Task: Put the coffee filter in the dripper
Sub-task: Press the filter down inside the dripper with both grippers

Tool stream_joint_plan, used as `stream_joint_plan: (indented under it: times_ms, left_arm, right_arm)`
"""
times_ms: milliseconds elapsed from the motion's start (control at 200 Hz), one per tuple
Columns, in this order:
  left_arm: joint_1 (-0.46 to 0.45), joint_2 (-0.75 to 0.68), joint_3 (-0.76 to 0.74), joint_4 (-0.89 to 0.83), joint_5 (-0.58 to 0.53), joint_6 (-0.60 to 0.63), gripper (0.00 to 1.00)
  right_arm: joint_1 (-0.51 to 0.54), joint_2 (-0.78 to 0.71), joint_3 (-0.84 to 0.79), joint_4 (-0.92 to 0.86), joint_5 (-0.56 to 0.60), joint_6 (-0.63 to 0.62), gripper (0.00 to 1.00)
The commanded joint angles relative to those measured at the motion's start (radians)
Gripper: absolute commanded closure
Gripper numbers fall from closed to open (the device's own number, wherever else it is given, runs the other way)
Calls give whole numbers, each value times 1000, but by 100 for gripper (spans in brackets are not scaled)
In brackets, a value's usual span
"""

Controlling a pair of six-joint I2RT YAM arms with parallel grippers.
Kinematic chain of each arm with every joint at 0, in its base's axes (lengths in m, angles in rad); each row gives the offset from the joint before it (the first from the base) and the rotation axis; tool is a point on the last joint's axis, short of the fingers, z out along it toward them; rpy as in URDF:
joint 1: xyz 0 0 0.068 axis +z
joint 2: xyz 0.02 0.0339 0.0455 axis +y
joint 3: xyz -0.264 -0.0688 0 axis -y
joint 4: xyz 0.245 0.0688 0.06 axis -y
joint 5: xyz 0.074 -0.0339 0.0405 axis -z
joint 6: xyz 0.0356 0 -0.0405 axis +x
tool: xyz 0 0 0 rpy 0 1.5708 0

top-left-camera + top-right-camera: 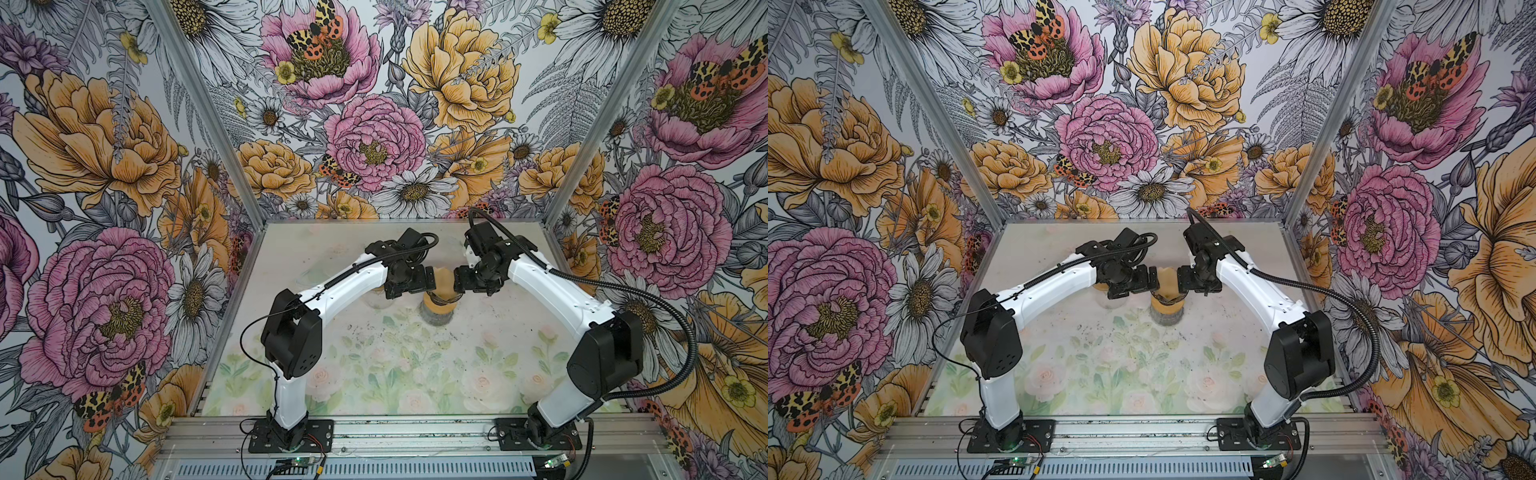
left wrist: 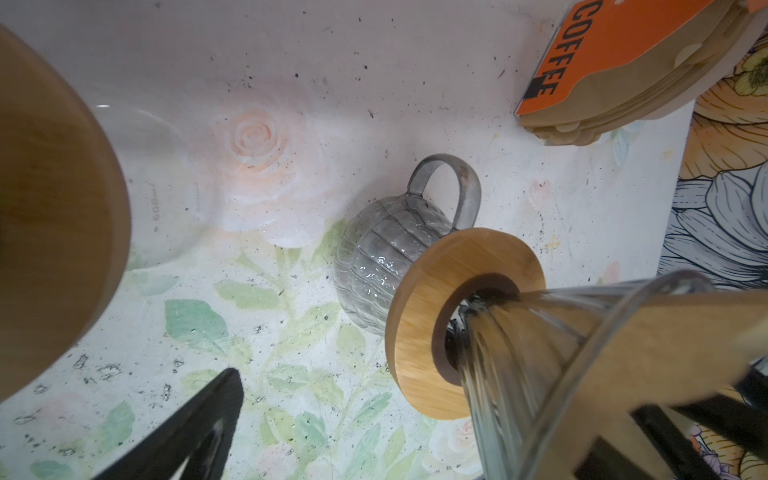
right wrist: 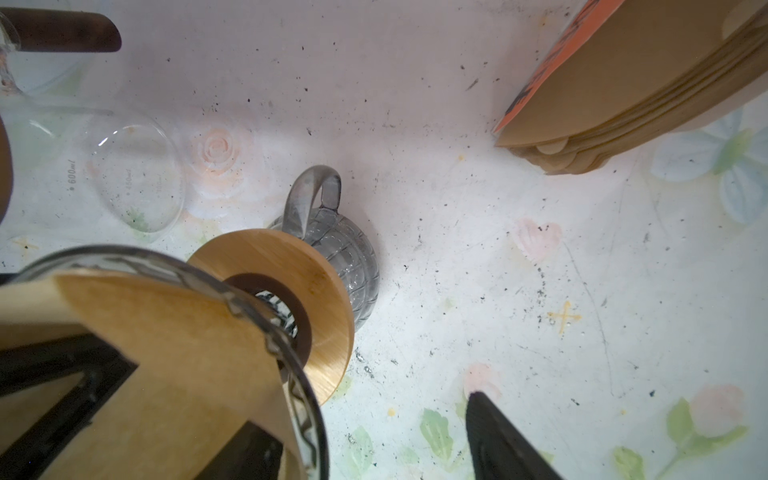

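Observation:
The glass dripper (image 1: 437, 309) with its wooden collar (image 2: 432, 328) stands on a grey ribbed mug (image 2: 382, 257) mid-table. The brown coffee filter (image 1: 444, 282) sits inside the glass cone (image 3: 291, 374), and its top edge stands above the rim in both top views (image 1: 1168, 282). My left gripper (image 1: 410, 286) hangs just left of it and my right gripper (image 1: 478, 282) just right. Each inner finger is close against the paper. Both are open: in each wrist view bare table shows between the outer finger (image 2: 195, 428) (image 3: 503, 444) and the dripper.
A clear glass carafe (image 3: 124, 174) marked 600 ml lies left of the mug, partly under my left arm (image 1: 380, 297). A stack of brown filters with an orange COFFEE label (image 2: 623, 62) lies behind the dripper. Patterned walls close in three sides.

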Motion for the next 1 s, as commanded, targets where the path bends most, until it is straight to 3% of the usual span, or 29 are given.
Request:
stream_joint_plan:
  times_ms: [0, 425, 996]
  left_arm:
    - [1, 6, -10, -4, -3, 13, 1]
    - [-8, 19, 1, -3, 1, 12, 1]
    - [-4, 23, -10, -3, 4, 7, 1]
  right_arm:
    - [-3, -2, 37, 20, -31, 5, 30]
    - [-6, 49, 91, 27, -103, -22, 29]
    - [-8, 91, 41, 26, -22, -32, 30]
